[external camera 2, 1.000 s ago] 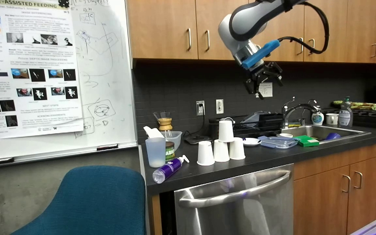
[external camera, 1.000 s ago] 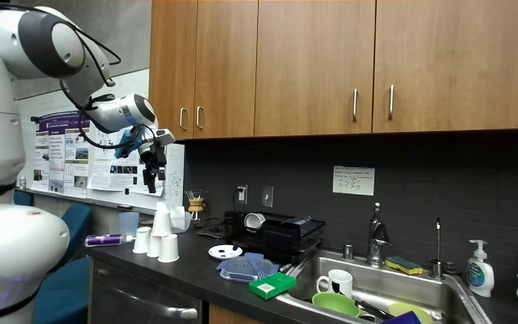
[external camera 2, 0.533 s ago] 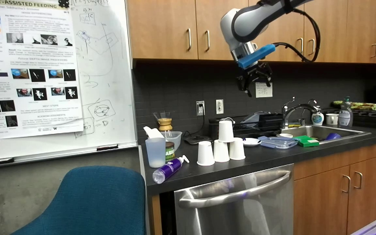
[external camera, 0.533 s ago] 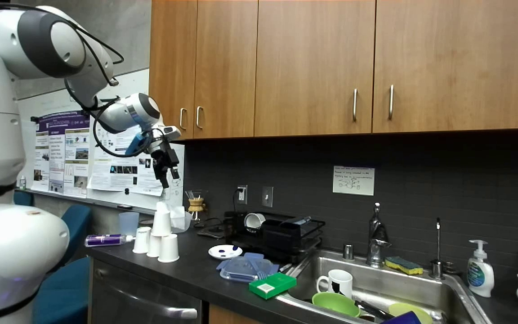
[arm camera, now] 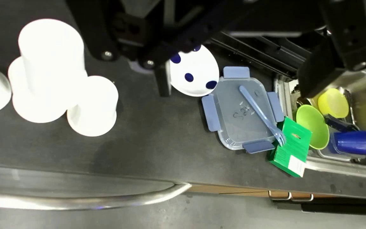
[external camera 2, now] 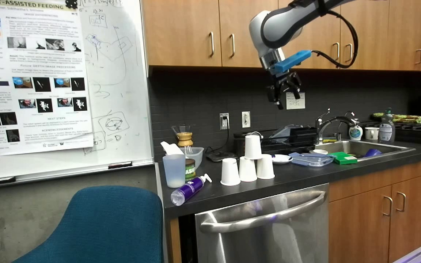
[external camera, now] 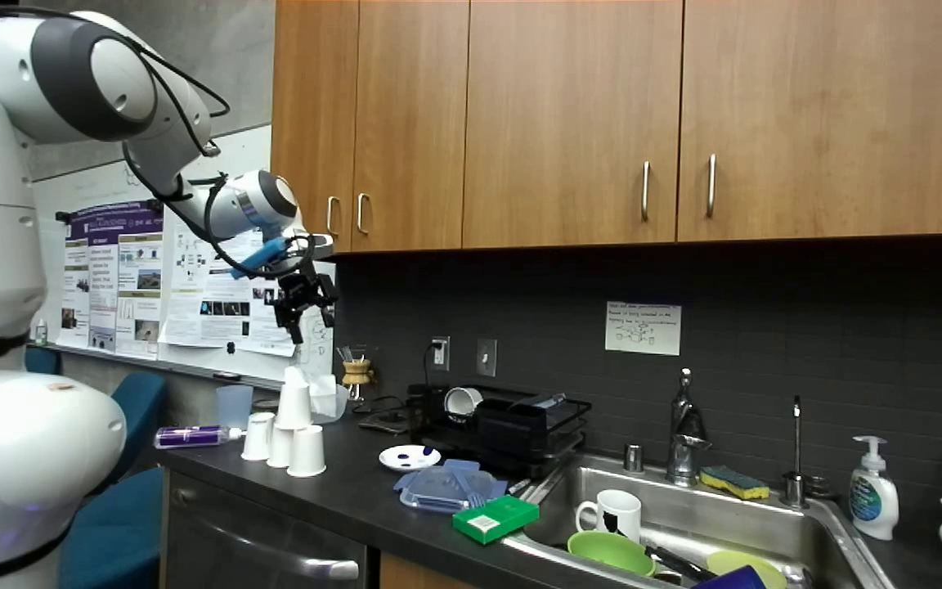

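Hovering high above the bench (arm camera: 157, 152), tilted, with the claw (external camera 2: 288, 101) spread wide and its fingers (arm camera: 316, 74) standing well apart from everything below. Counting four white cups (external camera 2: 230, 171) below and to one side, all upside down: three standing close together on the bench, and the top cup (external camera 2: 253, 147) perched across two of them. Looking down in the wrist view onto a white plate (arm camera: 202, 70), dotted dark blue and partly hidden by the claw. Noting just beside it a clear container (arm camera: 233, 125) with blue clips (arm camera: 211, 114), topped by a blue fork (arm camera: 260, 110) lying slantwise toward a green box (arm camera: 286, 150) at the edge of the steel sink (external camera: 765, 523). Finding inside the sink a green bowl (external camera: 612, 552) and a white mug (external camera: 616, 501). Making out behind the plate, in an exterior view, a black dish rack (external camera: 512, 429) against a dark wall (external camera: 520, 303), below wooden cabinets (external camera: 573, 123). Seeing past the cups, in an exterior view, a purple bottle (external camera 2: 188, 190) on its side, near a pale blue tumbler (external camera 2: 174, 170).
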`<action>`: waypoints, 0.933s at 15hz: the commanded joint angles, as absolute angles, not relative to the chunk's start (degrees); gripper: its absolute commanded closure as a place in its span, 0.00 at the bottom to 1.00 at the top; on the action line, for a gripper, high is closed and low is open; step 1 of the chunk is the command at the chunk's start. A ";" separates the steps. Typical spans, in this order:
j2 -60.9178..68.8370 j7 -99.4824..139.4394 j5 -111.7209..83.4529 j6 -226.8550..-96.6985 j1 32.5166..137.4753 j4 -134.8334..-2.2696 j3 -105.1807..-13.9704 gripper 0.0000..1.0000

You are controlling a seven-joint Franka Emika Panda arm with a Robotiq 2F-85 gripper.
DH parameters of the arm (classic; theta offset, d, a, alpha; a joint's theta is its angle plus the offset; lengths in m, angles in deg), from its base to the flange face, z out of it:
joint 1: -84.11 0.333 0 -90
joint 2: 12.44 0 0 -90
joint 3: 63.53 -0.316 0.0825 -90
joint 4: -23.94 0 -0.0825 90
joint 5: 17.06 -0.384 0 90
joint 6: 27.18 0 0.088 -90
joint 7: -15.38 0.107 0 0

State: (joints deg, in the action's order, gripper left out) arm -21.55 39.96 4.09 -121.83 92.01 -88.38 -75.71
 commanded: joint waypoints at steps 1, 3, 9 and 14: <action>-22.48 30.54 3.52 -121.41 92.58 -89.62 -75.24 0.00; -22.49 27.19 4.21 -120.63 92.85 -90.15 -75.56 0.00; -22.61 12.08 1.98 -118.66 94.10 -91.01 -75.20 0.00; -22.64 1.95 -2.20 -115.85 94.72 -90.21 -75.01 0.00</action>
